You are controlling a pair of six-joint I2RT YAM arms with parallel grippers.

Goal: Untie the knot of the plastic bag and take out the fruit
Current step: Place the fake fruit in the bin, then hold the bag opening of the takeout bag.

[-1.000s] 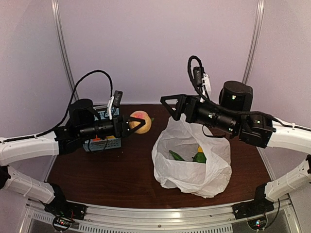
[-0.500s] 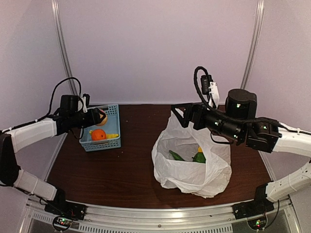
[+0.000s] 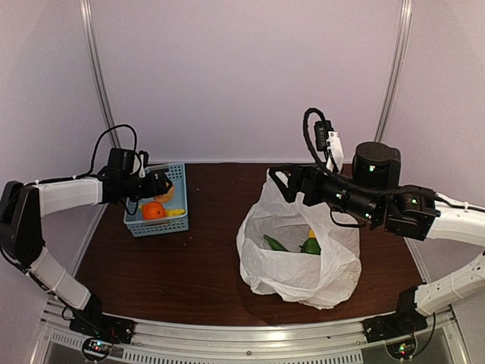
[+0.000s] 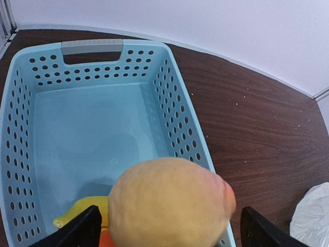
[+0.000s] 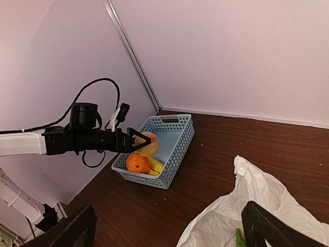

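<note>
Left arm: white-sleeved, reaching along the table's left side toward the far corner. Left gripper [image 3: 158, 186]: black fingers opening on both sides of one piece of fruit, a rounded yellow-orange piece with a pinkish blush [image 4: 169, 206], over the blue basket [image 4: 92, 77] and above the pieces lying in it; whether it touches them cannot be told. Blue basket: perforated plastic, grey handle at the far end, standing at the far left of the dark brown table [image 3: 189, 273]. Contents at its near end: one round orange piece [image 3: 153, 211] and one yellow piece [image 3: 175, 213], side by side. Plastic bag [image 3: 295, 273]: white, crinkled, sitting right of centre and well apart from the basket, its mouth gaping upward. Contents visible through the mouth: a long green piece [image 3: 274, 243], a second green piece [image 3: 311, 246] and a small yellow piece [image 3: 311, 233] just behind it. Right gripper [image 3: 282, 184]: hovering at the bag's raised far-left rim, fingers spread wide with nothing between them.
</note>
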